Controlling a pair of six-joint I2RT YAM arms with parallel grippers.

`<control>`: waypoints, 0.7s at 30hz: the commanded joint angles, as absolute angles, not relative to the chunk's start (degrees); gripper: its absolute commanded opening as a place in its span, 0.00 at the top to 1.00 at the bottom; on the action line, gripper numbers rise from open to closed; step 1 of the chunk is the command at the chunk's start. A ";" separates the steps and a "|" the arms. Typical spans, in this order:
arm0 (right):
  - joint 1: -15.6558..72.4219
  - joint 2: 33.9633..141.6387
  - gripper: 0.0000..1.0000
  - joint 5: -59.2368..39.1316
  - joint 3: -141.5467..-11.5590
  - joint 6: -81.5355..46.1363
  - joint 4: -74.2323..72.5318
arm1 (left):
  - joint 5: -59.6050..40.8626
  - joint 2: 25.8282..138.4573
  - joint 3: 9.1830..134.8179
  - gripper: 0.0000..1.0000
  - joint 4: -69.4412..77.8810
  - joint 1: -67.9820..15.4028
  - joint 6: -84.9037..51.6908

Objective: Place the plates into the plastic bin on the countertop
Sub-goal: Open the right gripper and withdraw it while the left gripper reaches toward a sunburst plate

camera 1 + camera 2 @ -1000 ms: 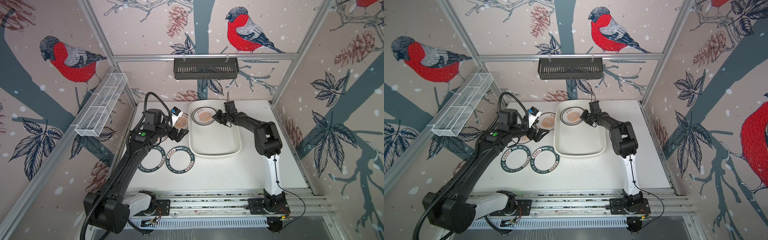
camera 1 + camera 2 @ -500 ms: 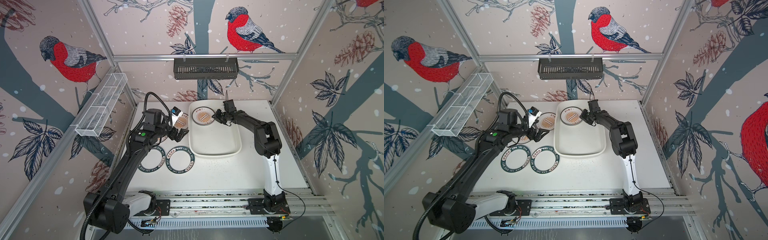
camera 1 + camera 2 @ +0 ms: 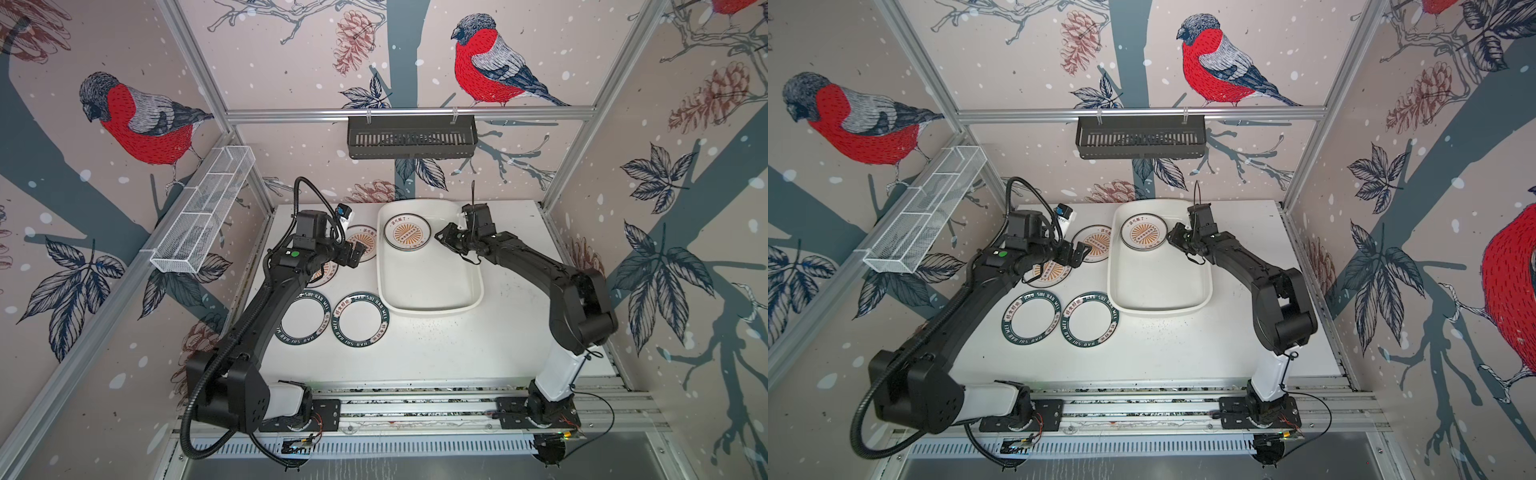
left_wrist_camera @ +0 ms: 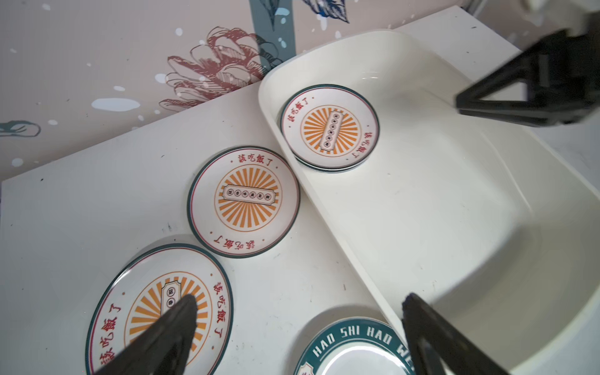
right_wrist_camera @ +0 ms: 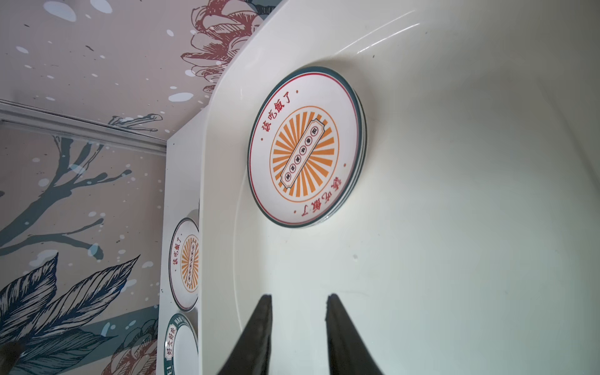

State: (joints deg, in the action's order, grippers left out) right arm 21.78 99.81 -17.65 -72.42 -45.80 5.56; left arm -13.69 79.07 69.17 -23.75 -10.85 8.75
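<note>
The plastic bin [image 3: 432,291] [image 3: 1158,286] lies on the countertop [image 3: 457,345] with a sunburst plate [image 3: 406,232] [image 5: 306,147] in its far left corner, stacked on another. My right gripper [image 3: 441,238] [image 5: 299,296] hovers inside the bin just right of that stack, narrowly open and empty. On the countertop left of the bin lie two more sunburst plates [image 4: 243,201] [image 4: 159,311] and two green-rimmed plates [image 3: 302,318] [image 3: 360,318]. My left gripper [image 3: 353,254] [image 4: 299,298] stands wide open above them, holding nothing.
A black slotted basket [image 3: 411,137] hangs on the back wall and a white wire-mesh basket [image 3: 203,212] on the left wall. Aluminium framing [image 3: 415,403] edges the front of the countertop. The left arm hides part of one sunburst plate [image 3: 324,274].
My right gripper has drawn back a little to the right, away from the plate stack in the bin. The left arm has shifted and come down a little; the top plate in the bin has settled a little to the left onto the one beneath, and the other plates have stayed put.
</note>
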 commanded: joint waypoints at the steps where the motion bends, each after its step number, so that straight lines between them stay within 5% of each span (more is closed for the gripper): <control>1: 21.87 93.37 0.70 -18.45 -66.32 -43.10 2.30 | -11.98 82.88 71.38 0.04 -23.43 -7.61 4.53; 21: 22.43 72.37 0.71 -34.43 -46.06 -36.69 -1.89 | -26.49 124.84 112.09 0.13 -38.58 -0.64 3.43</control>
State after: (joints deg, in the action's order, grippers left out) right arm 22.72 73.56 -32.08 -46.98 -38.98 -0.93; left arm -23.92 123.09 110.04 -35.42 -0.64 1.43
